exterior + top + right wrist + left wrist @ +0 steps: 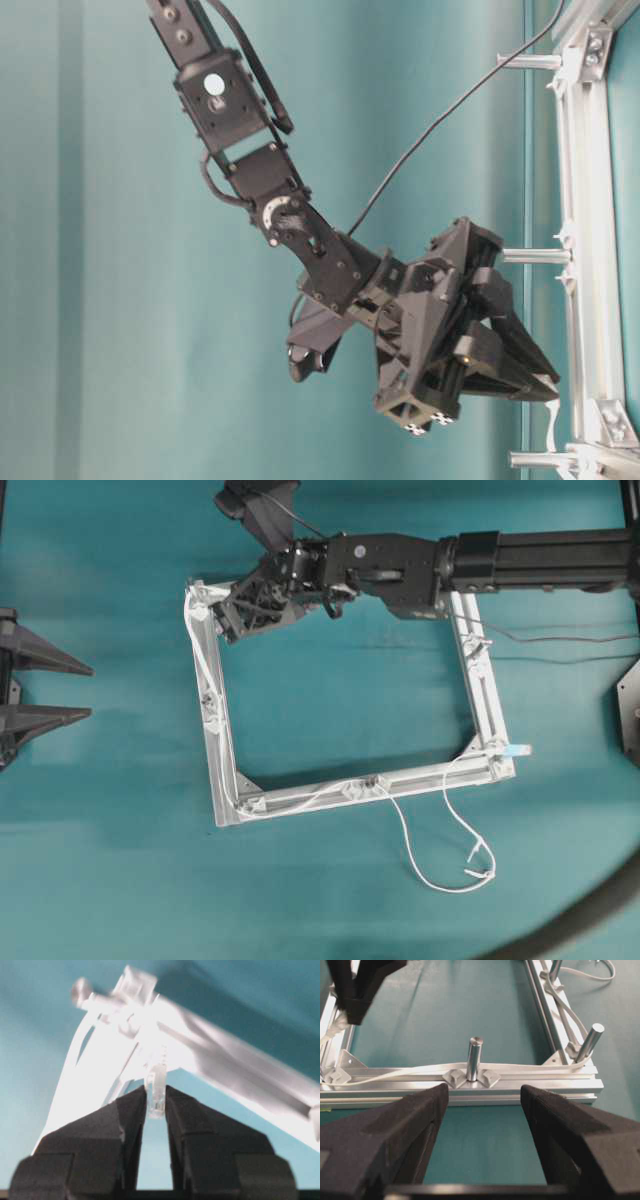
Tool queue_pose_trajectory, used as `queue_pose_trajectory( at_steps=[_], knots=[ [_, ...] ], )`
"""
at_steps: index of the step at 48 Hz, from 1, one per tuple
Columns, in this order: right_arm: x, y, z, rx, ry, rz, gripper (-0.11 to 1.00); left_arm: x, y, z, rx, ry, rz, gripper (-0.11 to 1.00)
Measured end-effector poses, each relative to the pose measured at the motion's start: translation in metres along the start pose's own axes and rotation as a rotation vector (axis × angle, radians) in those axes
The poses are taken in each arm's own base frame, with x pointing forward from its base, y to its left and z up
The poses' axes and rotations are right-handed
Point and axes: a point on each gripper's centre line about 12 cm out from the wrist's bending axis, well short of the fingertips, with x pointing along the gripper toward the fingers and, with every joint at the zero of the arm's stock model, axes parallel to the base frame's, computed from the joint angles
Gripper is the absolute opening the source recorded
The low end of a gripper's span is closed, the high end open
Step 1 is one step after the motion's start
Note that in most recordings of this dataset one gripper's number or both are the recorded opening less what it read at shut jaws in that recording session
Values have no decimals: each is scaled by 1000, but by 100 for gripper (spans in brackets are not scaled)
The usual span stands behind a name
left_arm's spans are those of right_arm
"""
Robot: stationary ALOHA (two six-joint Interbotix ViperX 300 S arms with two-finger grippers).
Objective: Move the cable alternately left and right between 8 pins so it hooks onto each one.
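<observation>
The square silver frame [482, 692] lies on the teal cloth. The white cable [212, 675] runs down the left rail past a pin [207, 694], along the near rail past another pin [378, 780], then trails in a loose loop [440, 882] in front of the frame. My right gripper [208, 610] reaches across to the frame's far left corner. It is shut on the cable's clear connector end [156, 1085], pinched at the fingertips of the right gripper [155, 1096]. My left gripper [88, 690] stands open and empty left of the frame. From the left gripper [484, 1094] a pin [475, 1057] stands straight ahead.
A thin dark robot wire [560, 637] crosses the frame's right rail. A thick dark hose [590, 912] curves across the near right corner. A small blue tag [516, 750] sticks out at the frame's near right corner. Pins [530, 257] jut sideways in the table-level view.
</observation>
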Motion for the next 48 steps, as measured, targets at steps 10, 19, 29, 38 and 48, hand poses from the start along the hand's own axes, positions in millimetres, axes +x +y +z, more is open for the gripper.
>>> queue_pose_trajectory(
  at_steps=[10, 19, 29, 38, 48],
  knots=[
    [-12, 3, -12, -15, 9, 10, 15, 0, 0, 0, 0, 0, 0, 72],
    [-21, 1, -20, 2, 3, 29, 15, 0, 0, 1, 0, -2, 0, 72],
    [-29, -4, -28, 7, -4, 45, 14, 0, 0, 0, 0, 2, 0, 72],
    [-36, -7, -37, -1, 6, 43, 14, 0, 0, 0, 0, 2, 0, 72],
    [-39, -3, -48, -16, 20, 52, 14, -2, 0, -2, 0, 15, -1, 72]
  ],
)
